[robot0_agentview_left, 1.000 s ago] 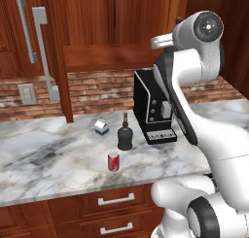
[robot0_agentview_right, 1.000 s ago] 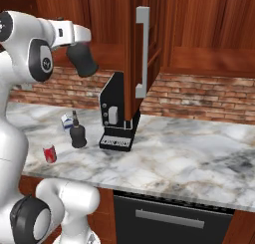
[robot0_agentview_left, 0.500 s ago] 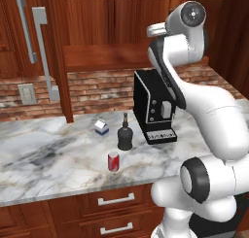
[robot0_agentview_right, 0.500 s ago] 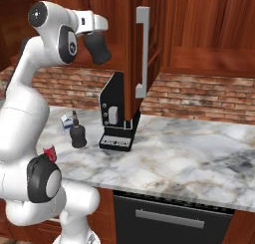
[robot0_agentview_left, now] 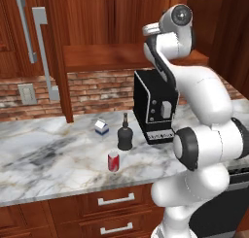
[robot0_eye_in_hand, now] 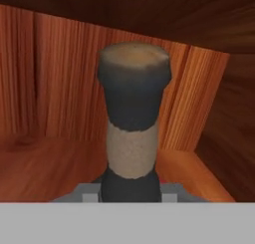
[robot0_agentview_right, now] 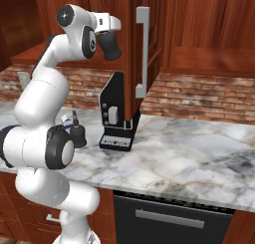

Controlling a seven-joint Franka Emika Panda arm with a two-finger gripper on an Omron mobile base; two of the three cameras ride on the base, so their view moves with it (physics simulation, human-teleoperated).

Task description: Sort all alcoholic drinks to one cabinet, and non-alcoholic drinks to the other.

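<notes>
One dark bottle (robot0_eye_in_hand: 133, 123) sits clamped in the jaws by its neck, lifted up in the open cabinet (robot0_agentview_right: 149, 49) above the coffee machine (robot0_agentview_left: 153, 106); held so high on a thin neck, it could swing or clip the shelf edge and slip. The hand view shows that neck against the cabinet's wooden back wall, while the left base view shows what remains on the table (robot0_agentview_left: 48, 154): second bottle (robot0_agentview_left: 125, 134), milk carton (robot0_agentview_left: 101, 127), soda can (robot0_agentview_left: 113, 161).

On the counter (robot0_agentview_left: 53, 159), the carton (robot0_agentview_left: 101, 127) sits behind the can (robot0_agentview_left: 113, 161), left of the bottle (robot0_agentview_left: 125, 135).
</notes>
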